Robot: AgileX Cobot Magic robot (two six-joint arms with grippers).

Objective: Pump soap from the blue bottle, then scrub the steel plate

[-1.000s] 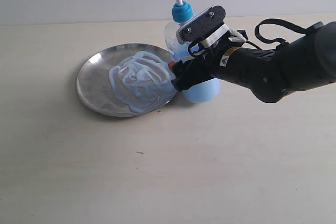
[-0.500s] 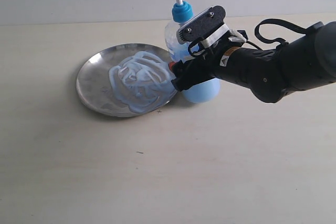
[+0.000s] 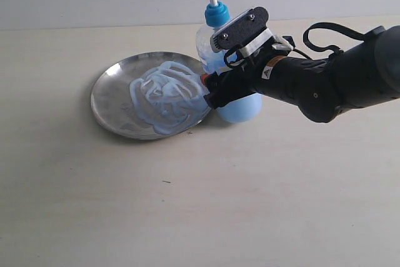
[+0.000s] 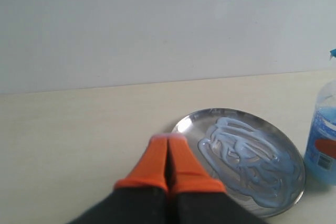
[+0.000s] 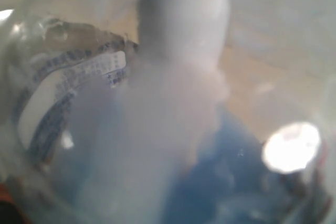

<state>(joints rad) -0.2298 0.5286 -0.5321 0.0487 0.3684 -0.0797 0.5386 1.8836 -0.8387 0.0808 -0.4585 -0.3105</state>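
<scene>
Exterior camera: stands off the near edge of the desk [image 3: 187, 217], raised, facing the far wall and tilted down. Middle distance; the whole work area is in frame, and the right arm [image 3: 325, 85] enters from the right.

Left wrist camera: well above the desk, to the left and on the near side, facing the far wall along its own left pincer [image 4: 168, 139]. It shares with the exterior view the steel plate [image 3: 111, 101], the soap [image 3: 165, 95] on it and part of the blue bottle [image 3: 217, 14].

Right wrist camera: right up against the blue bottle, which fills the frame, blurred. It shares only the blue bottle with the other two.
</scene>
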